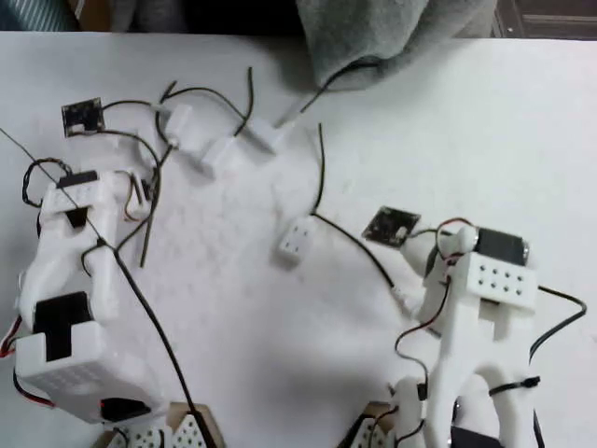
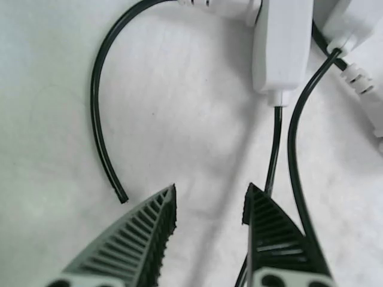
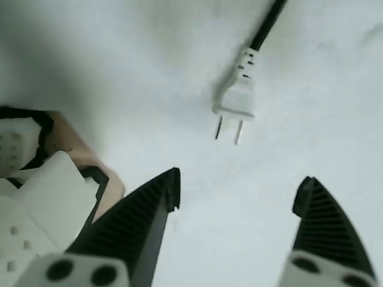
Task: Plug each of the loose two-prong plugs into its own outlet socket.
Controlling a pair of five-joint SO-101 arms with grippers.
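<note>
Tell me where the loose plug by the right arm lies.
In the right wrist view the plug lies flat on the table just ahead of the right end effector, prongs toward it, its black cord trailing away.

No text, label or number can be read on the plug (image 3: 238, 98), the outlet socket (image 1: 297, 239) or the table (image 1: 522, 121).

Table (image 1: 522, 121): white top, matte finish. Grey cloth (image 1: 373, 37): bunched, lies over far edge approx. at centre, w/ lower fold resting on table top. Tan wood blocks (image 1: 210, 429): qty 2, at near edge, either side of centre.
</note>
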